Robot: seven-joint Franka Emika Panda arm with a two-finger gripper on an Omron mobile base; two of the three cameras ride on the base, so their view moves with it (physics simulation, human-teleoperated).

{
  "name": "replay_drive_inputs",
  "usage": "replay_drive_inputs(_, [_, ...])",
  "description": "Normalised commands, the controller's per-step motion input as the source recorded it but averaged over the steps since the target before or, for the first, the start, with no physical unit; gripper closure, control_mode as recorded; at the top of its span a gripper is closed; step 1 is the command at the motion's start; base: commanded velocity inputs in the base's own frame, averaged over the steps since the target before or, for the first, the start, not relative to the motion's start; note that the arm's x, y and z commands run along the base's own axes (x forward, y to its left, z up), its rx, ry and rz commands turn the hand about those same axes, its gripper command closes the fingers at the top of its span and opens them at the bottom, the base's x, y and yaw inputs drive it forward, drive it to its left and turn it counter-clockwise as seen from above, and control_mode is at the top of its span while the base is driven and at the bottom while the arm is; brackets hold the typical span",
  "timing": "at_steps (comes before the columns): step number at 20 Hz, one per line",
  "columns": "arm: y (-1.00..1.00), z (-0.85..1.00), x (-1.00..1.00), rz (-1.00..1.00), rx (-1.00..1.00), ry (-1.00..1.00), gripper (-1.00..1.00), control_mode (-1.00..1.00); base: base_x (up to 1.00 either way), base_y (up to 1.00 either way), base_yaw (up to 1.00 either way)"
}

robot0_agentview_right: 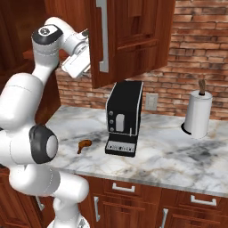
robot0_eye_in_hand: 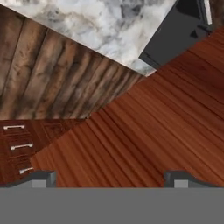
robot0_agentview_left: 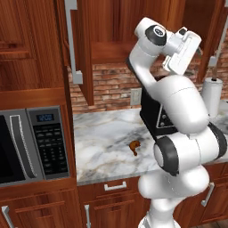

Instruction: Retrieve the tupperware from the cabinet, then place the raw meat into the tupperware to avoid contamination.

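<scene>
The raw meat [robot0_agentview_left: 134, 147] [robot0_agentview_right: 83, 144], a small reddish-brown drumstick, lies on the marble counter left of the coffee machine. The cabinet [robot0_agentview_left: 111, 40] [robot0_agentview_right: 129, 40] above it stands with its doors swung open. My arm is raised to cabinet height, and the hand [robot0_agentview_left: 182, 49] [robot0_agentview_right: 76, 59] sits beside the open door's edge, tilted downward. In the hand view my gripper [robot0_eye_in_hand: 111, 177] is open, its fingertips [robot0_eye_in_hand: 43, 177] wide apart with nothing between them, over a reddish wood surface. The tupperware is out of view.
A black coffee machine [robot0_agentview_left: 153, 116] [robot0_agentview_right: 124, 118] stands on the counter [robot0_agentview_left: 102, 142] under the cabinet. A paper towel roll [robot0_agentview_left: 211, 95] [robot0_agentview_right: 198, 113] is at the right. A microwave [robot0_agentview_left: 31, 144] is built in at the left. Drawers run below the counter.
</scene>
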Motion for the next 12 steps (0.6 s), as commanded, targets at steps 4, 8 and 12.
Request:
replay_drive_inputs(4, [-0.86, -0.08, -0.81, 0.0, 0.0, -0.08, -1.0, -1.0, 0.0, 0.0, 0.0])
replay_drive_inputs(8, [-0.96, -0.07, -0.69, 0.0, 0.0, -0.1, -1.0, -1.0, 0.0, 0.0, 0.0])
replay_drive_inputs(12, [-0.89, -0.08, -0.54, 0.08, 0.0, -0.27, -1.0, -1.0, 0.0, 0.0, 0.0])
